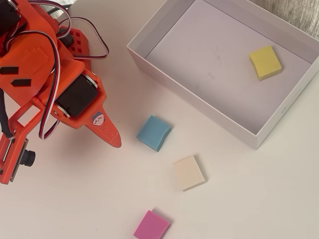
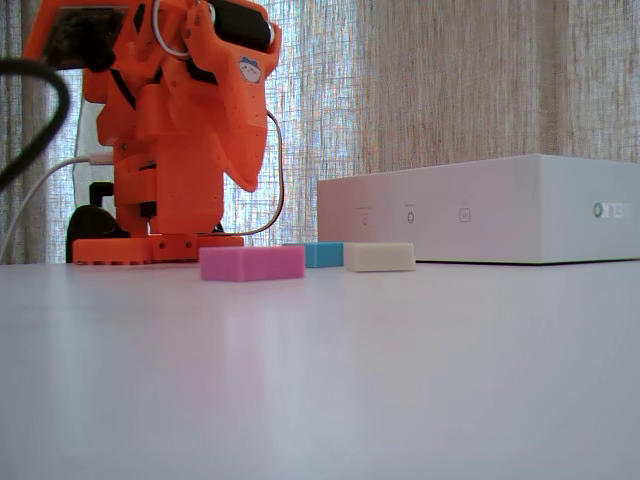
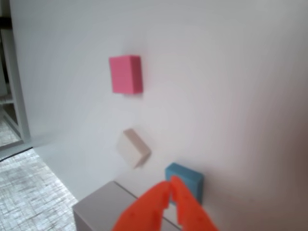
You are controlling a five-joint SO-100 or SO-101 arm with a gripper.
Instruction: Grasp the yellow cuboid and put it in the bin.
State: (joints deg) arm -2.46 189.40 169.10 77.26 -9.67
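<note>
In the overhead view the yellow cuboid (image 1: 265, 62) lies flat on the floor of the bin (image 1: 199, 102), near its far right corner. The bin is a wide white box with low walls, seen from the side in the fixed view (image 2: 480, 210), where its wall hides the cuboid. My orange gripper (image 1: 115, 141) is shut and empty, well left of the bin and raised above the table (image 2: 250, 185). In the wrist view its closed fingertips (image 3: 171, 182) point toward a blue block, with a corner of the bin (image 3: 101, 207) below them.
Three blocks lie on the white table outside the bin: a blue one (image 1: 153, 132) closest to the gripper, a cream one (image 1: 189, 173) and a pink one (image 1: 151, 225) near the front edge. The arm's base and cables fill the left side.
</note>
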